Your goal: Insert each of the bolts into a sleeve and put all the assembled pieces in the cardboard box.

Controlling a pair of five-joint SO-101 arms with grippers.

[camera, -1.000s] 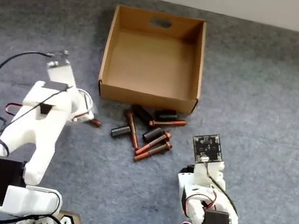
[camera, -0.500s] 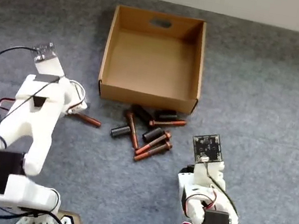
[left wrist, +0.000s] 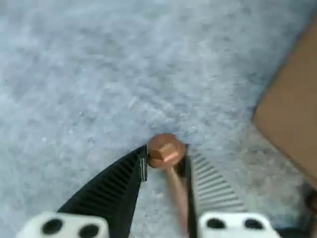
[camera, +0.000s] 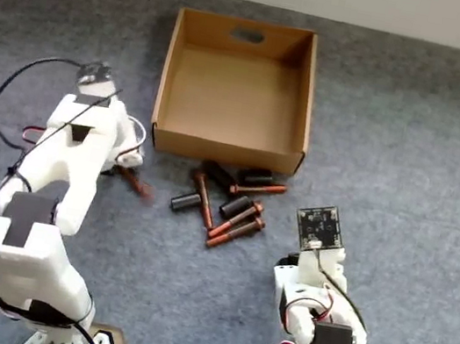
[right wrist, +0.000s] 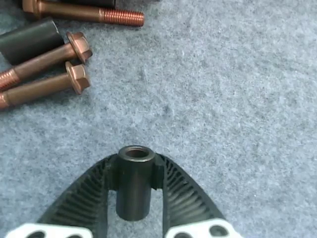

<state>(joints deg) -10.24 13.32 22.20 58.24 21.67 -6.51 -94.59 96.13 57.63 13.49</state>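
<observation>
My left gripper (left wrist: 166,161) is closing on a copper bolt (left wrist: 167,152), its hex head between the fingertips and the shank running back toward the wrist. From above, that bolt (camera: 134,181) lies by the left arm, left of the pile. My right gripper (right wrist: 134,171) is shut on a black sleeve (right wrist: 133,181), bore end outward, low over the carpet. Several loose bolts (camera: 236,220) and black sleeves (camera: 219,175) lie in front of the open cardboard box (camera: 226,150). Three bolts (right wrist: 42,74) and a sleeve (right wrist: 28,38) lie beyond the right gripper.
Grey carpet covers the table. The cardboard box's corner (left wrist: 290,114) stands close beside the left gripper. The right arm (camera: 318,312) sits folded near the front edge, below the pile.
The left arm swung out left and then back toward the box, closing on the bolt, whose tip now points down-right. The right arm has not moved.
</observation>
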